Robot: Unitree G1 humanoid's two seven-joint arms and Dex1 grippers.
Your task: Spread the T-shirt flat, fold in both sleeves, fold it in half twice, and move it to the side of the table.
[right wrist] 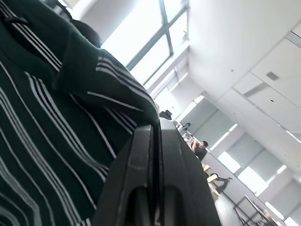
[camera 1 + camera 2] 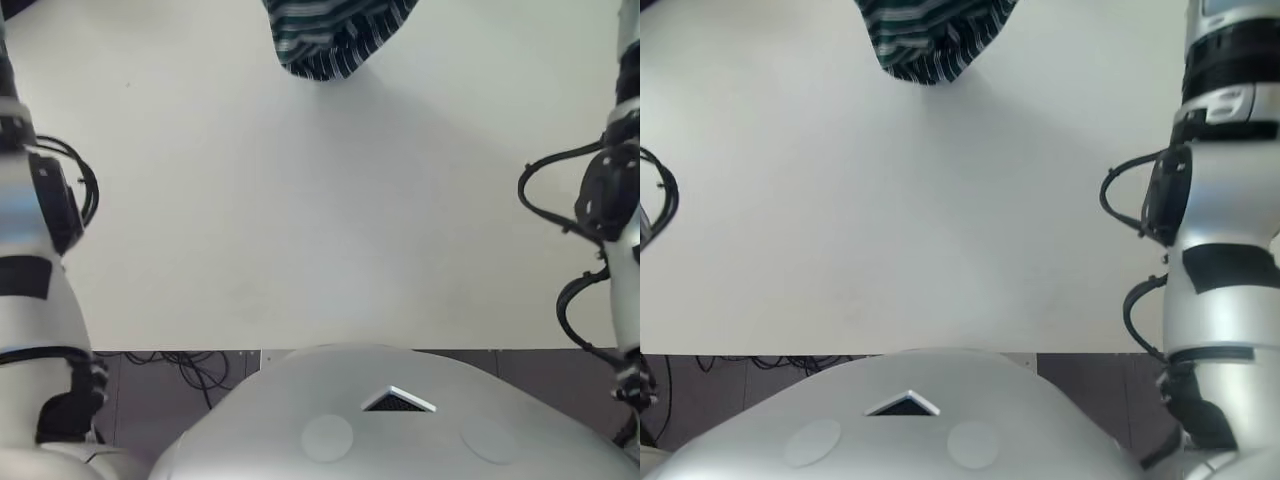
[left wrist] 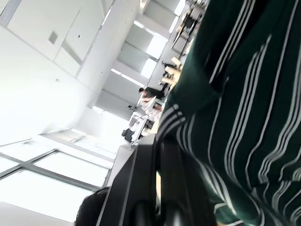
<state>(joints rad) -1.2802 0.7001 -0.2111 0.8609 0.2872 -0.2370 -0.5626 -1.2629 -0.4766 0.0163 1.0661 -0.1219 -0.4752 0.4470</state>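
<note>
One T-shirt (image 2: 335, 35), dark green with white stripes, is hanging bunched at top centre of the eye views, lower end dangling over the white worktop (image 2: 300, 230). Two claws. The left claw (image 3: 159, 150) is pinching striped cloth, fingers pressed together, and the right claw (image 1: 153, 132) is doing the same. Eye views are giving the hang, wrist views the grips close up.

I see black cables (image 2: 190, 365) lying on the dark floor (image 2: 140, 410), and bright windows (image 1: 146, 42) under a white ceiling (image 1: 263, 80).
</note>
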